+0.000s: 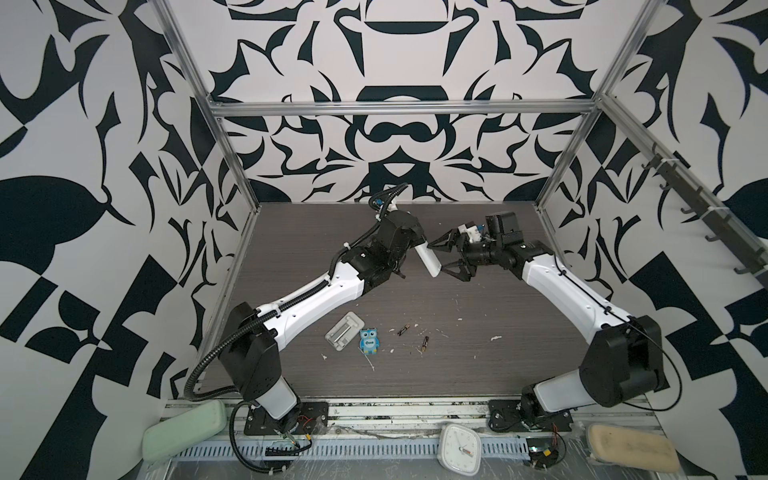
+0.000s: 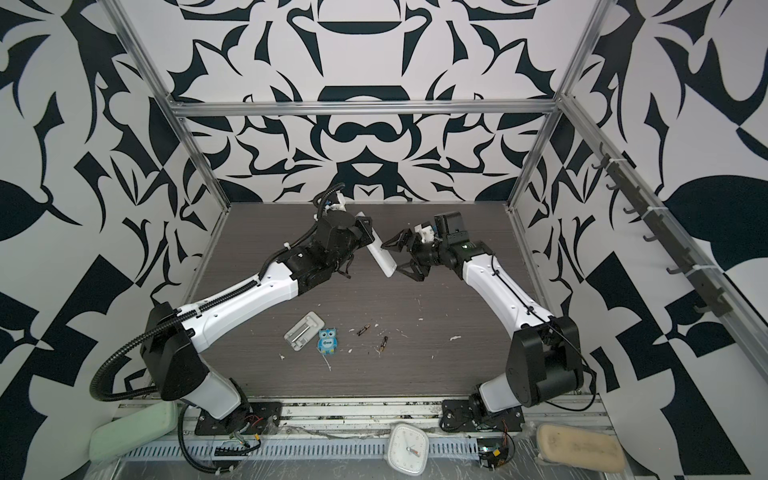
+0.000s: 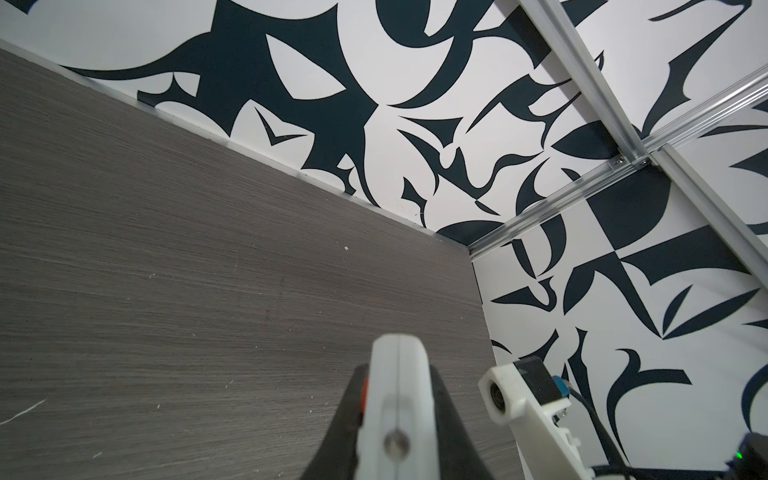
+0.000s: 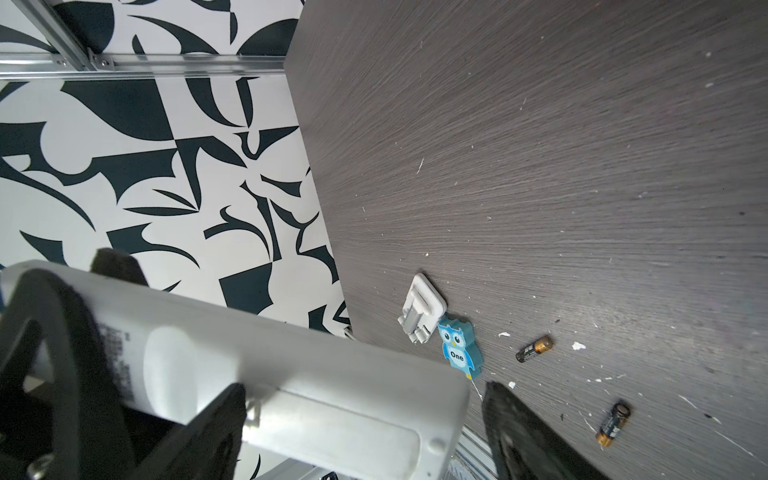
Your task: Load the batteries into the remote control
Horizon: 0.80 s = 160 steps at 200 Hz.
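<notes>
Left gripper [image 3: 397, 374]: jaws clamped on the remote [image 3: 398, 419], seen end-on only, its lower part cut off by the frame. Right gripper [image 1: 435, 259]: jaws wide apart, straddling the remote's free end. The right wrist view shows a gap between that end and one jaw. The other jaw overlaps the remote's back; contact can't be told. Remote is held off the tabletop [image 1: 478, 365] over the far middle, tilted. Print on its back is blurred and unreadable; button side hidden. In a top view the remote [image 1: 430, 264] has its upper end hidden behind the left gripper. Batteries [image 4: 534, 349] [image 4: 613, 424]: both lie loose on the tabletop nearer the front, apart from each other, well apart from the remote; markings too small to read. Owl [image 4: 457, 351] sits just beside the tray [image 4: 422, 307].
</notes>
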### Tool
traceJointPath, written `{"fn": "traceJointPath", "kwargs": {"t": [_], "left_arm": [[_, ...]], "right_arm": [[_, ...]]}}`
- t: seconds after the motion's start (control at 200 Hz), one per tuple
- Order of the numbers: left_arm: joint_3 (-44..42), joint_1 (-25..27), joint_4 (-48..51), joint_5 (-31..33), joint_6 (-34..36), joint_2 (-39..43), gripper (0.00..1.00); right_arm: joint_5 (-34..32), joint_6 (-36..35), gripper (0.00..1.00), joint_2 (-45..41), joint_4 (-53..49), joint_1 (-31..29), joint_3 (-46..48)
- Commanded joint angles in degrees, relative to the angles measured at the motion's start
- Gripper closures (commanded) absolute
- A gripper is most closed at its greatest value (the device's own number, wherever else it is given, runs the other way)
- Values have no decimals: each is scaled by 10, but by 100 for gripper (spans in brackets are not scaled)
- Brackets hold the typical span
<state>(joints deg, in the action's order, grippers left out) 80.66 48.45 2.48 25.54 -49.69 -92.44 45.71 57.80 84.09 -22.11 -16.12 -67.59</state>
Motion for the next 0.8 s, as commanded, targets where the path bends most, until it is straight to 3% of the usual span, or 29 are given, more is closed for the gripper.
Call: {"fn": "traceJointPath", "kwargs": {"t": [0.0,0.36,0.495,0.795], "left_arm": [[10,2,-40,-14,-17,1,97],[4,2,-50,-21,-19,-1,97],[5,2,-53,-23,-19,-2,97],[2,2,-53,-24,-13,-1,97]], "right_arm": [[-19,-34,9,6,-38,-10,-19],[-54,-81,11,19,-85,-23,-44],[-92,-126,18,25,-129,-29,-63],[-155,-197,24,40,-190,-49,-90]]}}
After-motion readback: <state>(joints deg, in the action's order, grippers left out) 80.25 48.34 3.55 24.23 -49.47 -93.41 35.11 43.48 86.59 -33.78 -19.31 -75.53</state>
